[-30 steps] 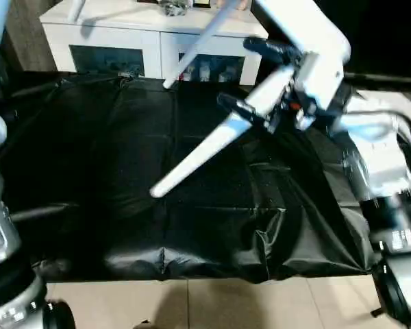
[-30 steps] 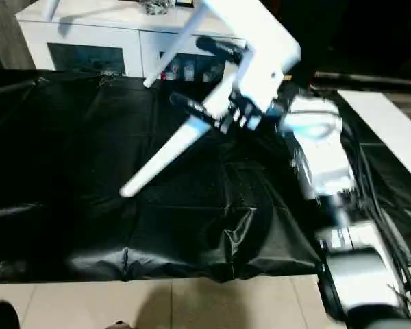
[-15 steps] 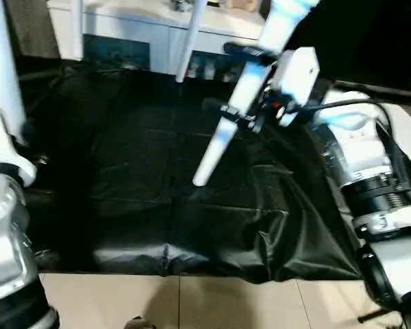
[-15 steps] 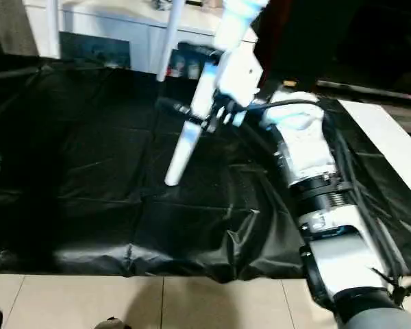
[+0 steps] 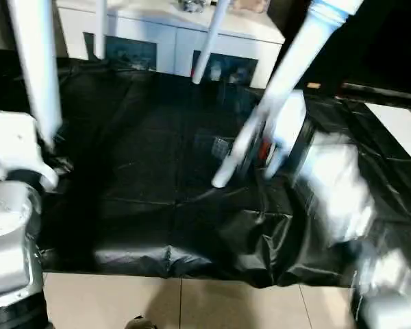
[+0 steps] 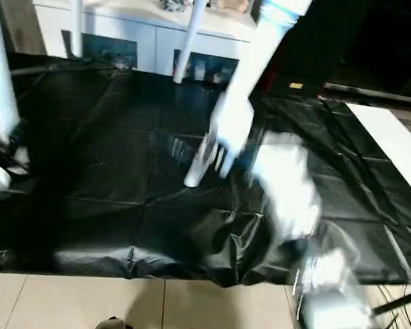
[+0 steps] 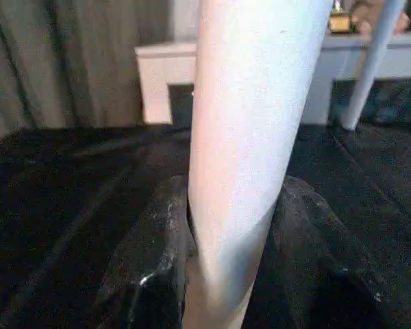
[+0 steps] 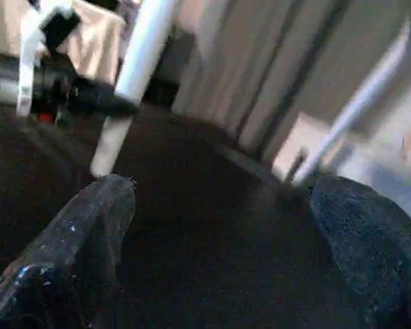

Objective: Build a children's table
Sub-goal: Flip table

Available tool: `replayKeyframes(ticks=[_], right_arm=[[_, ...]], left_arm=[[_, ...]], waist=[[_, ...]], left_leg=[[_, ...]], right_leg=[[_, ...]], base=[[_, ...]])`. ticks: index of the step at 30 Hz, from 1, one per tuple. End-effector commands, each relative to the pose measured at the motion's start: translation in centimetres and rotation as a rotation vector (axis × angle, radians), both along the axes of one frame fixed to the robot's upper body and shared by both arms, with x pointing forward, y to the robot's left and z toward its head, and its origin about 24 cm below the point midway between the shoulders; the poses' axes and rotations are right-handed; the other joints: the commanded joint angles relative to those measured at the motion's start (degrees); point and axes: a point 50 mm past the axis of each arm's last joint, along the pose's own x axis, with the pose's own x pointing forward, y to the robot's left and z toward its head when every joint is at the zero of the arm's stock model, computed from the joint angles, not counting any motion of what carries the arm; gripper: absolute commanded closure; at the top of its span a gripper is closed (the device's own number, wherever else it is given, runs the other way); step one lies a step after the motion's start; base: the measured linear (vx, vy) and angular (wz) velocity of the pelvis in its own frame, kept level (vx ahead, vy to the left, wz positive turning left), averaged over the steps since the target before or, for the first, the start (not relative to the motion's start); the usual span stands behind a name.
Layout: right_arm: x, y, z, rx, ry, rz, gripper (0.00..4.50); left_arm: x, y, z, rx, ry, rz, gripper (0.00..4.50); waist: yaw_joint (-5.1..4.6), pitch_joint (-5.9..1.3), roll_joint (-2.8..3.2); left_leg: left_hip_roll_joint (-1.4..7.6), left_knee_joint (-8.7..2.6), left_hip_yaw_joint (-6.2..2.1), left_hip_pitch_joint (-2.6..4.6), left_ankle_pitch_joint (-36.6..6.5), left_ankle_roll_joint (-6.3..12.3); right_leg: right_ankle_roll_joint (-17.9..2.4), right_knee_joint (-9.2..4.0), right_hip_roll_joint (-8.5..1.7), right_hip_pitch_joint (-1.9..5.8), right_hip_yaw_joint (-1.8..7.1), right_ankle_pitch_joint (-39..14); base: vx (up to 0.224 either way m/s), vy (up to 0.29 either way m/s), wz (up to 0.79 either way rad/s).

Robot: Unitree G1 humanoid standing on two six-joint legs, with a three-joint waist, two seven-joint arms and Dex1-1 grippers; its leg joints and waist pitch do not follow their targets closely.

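Observation:
Several white table legs hang over the black sheet; the tabletop is out of view above. My left gripper is shut on one upright leg at the left, its black fingers pressing either side. A second leg slants down across the middle, its free end just above the sheet. My right gripper is open with nothing between its fingers; it is blurred just behind that slanting leg. Two more legs hang at the back.
The black sheet covers the work surface and is creased near the front edge. A white cabinet with dark glass doors stands behind. A flat white board lies at the right. Tiled floor shows in front.
The camera has shifted. My right gripper, which straddled the slanting leg, has come off it and moved lower. My left arm and its leg have come further into view at the left.

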Motion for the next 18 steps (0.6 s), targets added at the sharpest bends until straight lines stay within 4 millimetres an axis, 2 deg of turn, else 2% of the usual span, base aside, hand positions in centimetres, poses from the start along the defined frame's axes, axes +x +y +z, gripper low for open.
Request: replayKeyframes(ticks=[1,2,3,4,6,8,10,11,14,16,18], right_arm=[[-0.3,-0.1,-0.2,0.005,0.015,-0.023,0.0],[-0.9,0.0,-1.3,0.012,0.064,-0.033,0.0],[-0.9,0.0,-1.3,0.012,0.064,-0.033,0.0],[-1.5,-0.1,-2.5,0.029,0.119,-0.058,0.0],[-1.7,-0.2,-2.8,0.047,0.141,-0.079,0.0],[-1.8,-1.0,-3.6,0.156,0.206,-0.209,0.0],[-2.4,-1.4,-4.4,0.201,0.246,-0.256,0.0],[-2.6,-1.4,-4.6,0.197,0.246,-0.257,0.0],[-3.4,-1.4,-5.5,0.196,0.263,-0.27,0.0],[-3.8,-1.5,-5.7,0.24,0.285,-0.296,0.0],[-4.0,-1.9,-5.6,0.301,0.292,-0.355,0.0]], left_arm=[[0.2,-1.0,0.3,0.019,-0.028,-0.064,2.94],[0.2,-0.8,-0.2,0.018,-0.01,-0.052,2.95],[0.2,-0.8,-0.2,0.018,-0.01,-0.052,2.95],[0.2,-0.8,-0.9,0.014,0.009,-0.052,2.96],[0.1,-0.8,-1.2,0.013,0.013,-0.058,2.96],[0.0,-1.1,-2.1,0.009,0.031,-0.088,2.96],[-0.1,-1.0,-2.8,0.021,0.047,-0.108,2.97],[-0.2,-1.0,-3.0,0.02,0.05,-0.109,2.98],[-0.4,-0.8,-3.8,0.042,0.057,-0.13,2.99],[-0.6,-0.9,-4.4,0.044,0.046,-0.161,2.99],[-0.9,-0.8,-5.1,0.037,0.026,-0.185,2.99]], waist=[[-0.77,-3.68,2.43],[-0.88,-3.63,2.78],[-0.98,-3.63,2.55],[-1.1,-3.5,2.75],[-1.01,-3.46,2.88],[-1.01,-3.4,2.97],[-0.84,-3.42,2.98],[-0.78,-3.36,3.07],[-0.9,-3.16,3.07],[-0.87,-3.05,2.82],[-0.9,-3.0,2.8]], left_leg=[[1.59,-5.76,-1.03,2.33,-26.83,-4.32],[1.58,-5.84,-1.11,2.28,-27.21,-4.34],[1.55,-5.78,-1.09,2.18,-27.06,-4.18],[1.54,-5.79,-1.09,2.29,-27.86,-3.94],[1.6,-5.78,-1.1,2.52,-28.59,-4.04],[1.61,-5.92,-1.2,2.53,-28.96,-4.18],[1.72,-6.03,-1.29,2.65,-29.87,-4.4],[1.76,-6.05,-1.27,2.75,-30.35,-4.48],[1.68,-6.28,-1.43,2.41,-31.31,-4.49],[1.6,-6.24,-1.37,2.35,-31.32,-4.11],[1.7,-6.29,-1.46,2.62,-32.59,-4.33]], right_leg=[[-7.31,-4.26,-2.73,1.2,1.77,-16.43],[-7.05,-4.43,-2.78,1.25,1.79,-17.26],[-6.89,-4.49,-2.81,1.27,1.82,-17.48],[-6.65,-4.83,-2.83,1.06,1.85,-18.88],[-6.69,-4.89,-2.89,0.86,1.88,-19.93],[-6.47,-5.03,-2.85,0.7,1.9,-20.43],[-6.12,-5.17,-2.89,0.65,1.87,-20.95],[-6.2,-5.12,-2.82,0.5,1.88,-20.82],[-5.81,-5.25,-2.9,0.75,1.83,-21.51],[-5.27,-5.54,-3.17,0.64,1.98,-23.26],[-4.89,-5.72,-3.22,0.33,1.99,-25.22]], base=[[0.0,0.0,0.0],[0.0,0.0,0.0],[0.0,0.0,0.0],[0.0,0.0,0.0],[0.0,0.0,0.0],[0.0,0.0,0.0],[0.0,0.0,0.0],[0.0,0.0,0.0],[0.0,0.0,0.0],[0.0,0.0,0.0],[0.0,0.0,0.0]])
